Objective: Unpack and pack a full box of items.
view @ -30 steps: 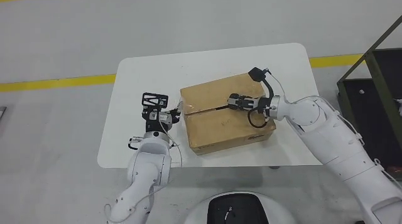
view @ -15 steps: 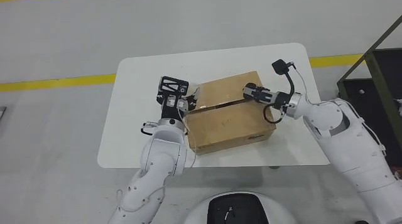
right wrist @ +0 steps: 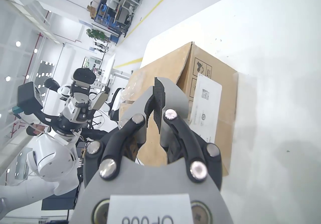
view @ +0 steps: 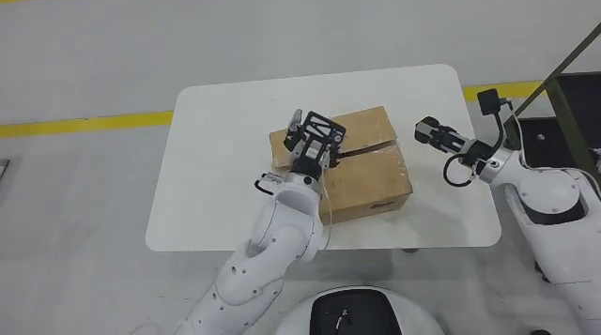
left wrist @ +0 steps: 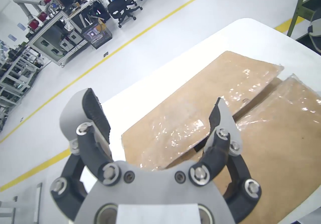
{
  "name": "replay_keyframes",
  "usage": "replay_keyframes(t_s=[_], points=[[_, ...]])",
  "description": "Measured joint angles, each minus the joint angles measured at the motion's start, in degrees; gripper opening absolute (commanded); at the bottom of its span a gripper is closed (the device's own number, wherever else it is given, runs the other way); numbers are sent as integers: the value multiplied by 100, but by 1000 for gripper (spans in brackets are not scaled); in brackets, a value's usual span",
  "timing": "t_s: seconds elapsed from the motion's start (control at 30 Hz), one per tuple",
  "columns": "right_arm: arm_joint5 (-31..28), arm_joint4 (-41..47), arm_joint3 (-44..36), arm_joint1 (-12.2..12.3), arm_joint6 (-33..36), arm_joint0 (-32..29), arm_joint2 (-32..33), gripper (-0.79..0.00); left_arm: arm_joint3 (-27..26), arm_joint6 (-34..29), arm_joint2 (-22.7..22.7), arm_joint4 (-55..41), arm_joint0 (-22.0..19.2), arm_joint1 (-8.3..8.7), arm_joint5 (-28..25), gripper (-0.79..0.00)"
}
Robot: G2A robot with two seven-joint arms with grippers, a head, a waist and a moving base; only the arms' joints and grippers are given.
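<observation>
Top view, box (view: 371, 180) on white table (view: 216, 166), grey floor (view: 282, 25)

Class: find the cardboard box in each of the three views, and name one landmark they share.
Top view: box mid-table, under the left gripper.
Left wrist view: box below the open left gripper.
Right wrist view: box just beyond the right gripper.
Shared landmark: yellow floor line.

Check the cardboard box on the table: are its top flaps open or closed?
Closed. Both top flaps of the box lie nearly flat, with a dark gap along the seam between them.
</observation>
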Motion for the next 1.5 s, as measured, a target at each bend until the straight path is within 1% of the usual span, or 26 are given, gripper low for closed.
replay_keyframes(t_s=[0.07,0.13,0.23,0.27,0.37,0.53,0.67,0.73,0.8,0.87,0.93,0.97,1.0,1.07,1.4,1.43,1.5], points=[[18,-1,-58,12,11,-36,29,-785,-49,-70,40,29,-5,-42,-1,0],[38,-78,-131,24,18,-40,37,-751,-111,-167,12,55,25,-62,-7,0],[63,-261,-274,41,77,3,-6,-628,-310,-408,-204,-14,172,-56,-72,0],[74,-339,-309,46,104,41,-39,-560,-402,-496,-343,-52,268,-37,-120,0],[119,-807,-421,66,169,188,-179,-511,-625,-728,-786,-126,594,34,-264,0],[205,-1906,-673,67,169,558,-630,-514,-943,-1141,-1647,-390,1230,156,-470,0],[300,-3087,-858,28,75,950,-1253,-536,-1145,-1343,-2389,-818,1746,230,-601,0],[277,-3537,-863,-5,0,1130,-1563,-545,-1242,-1356,-2663,-1034,1955,254,-686,0],[189,-4097,-810,-49,-124,1365,-1941,-573,-1359,-1345,-2949,-1203,2167,281,-784,0],[77,-4661,-726,-101,-282,1586,-2330,-619,-1458,-1299,-3187,-1301,2347,300,-835,0],[3,-5040,-614,-150,-413,1765,-2624,-646,-1518,-1252,-3345,-1374,2465,311,-872,0],[-26,-5204,-508,-185,-504,1877,-2783,-610,-1544,-1221,-3424,-1406,2520,317,-906,0],[-41,-5260,-416,-211,-559,1955,-2882,-443,-1557,-1202,-3469,-1423,2551,321,-934,0],[-41,-5279,-261,-249,-597,2072,-3001,-443,-1566,-1185,-3502,-1438,2577,323,-962,0],[-36,-5268,-259,-248,-590,2071,-2996,-443,-1564,-1188,-3496,-1435,2573,323,-960,0],[-36,-5268,-259,-248,-590,2071,-2996,0,-1564,-1188,-3496,-1435,2573,323,-960,0],[-49,-5297,-271,-246,-622,2052,-2993,0,-1564,-1188,-3496,-1435,2573,323,-960,0]])
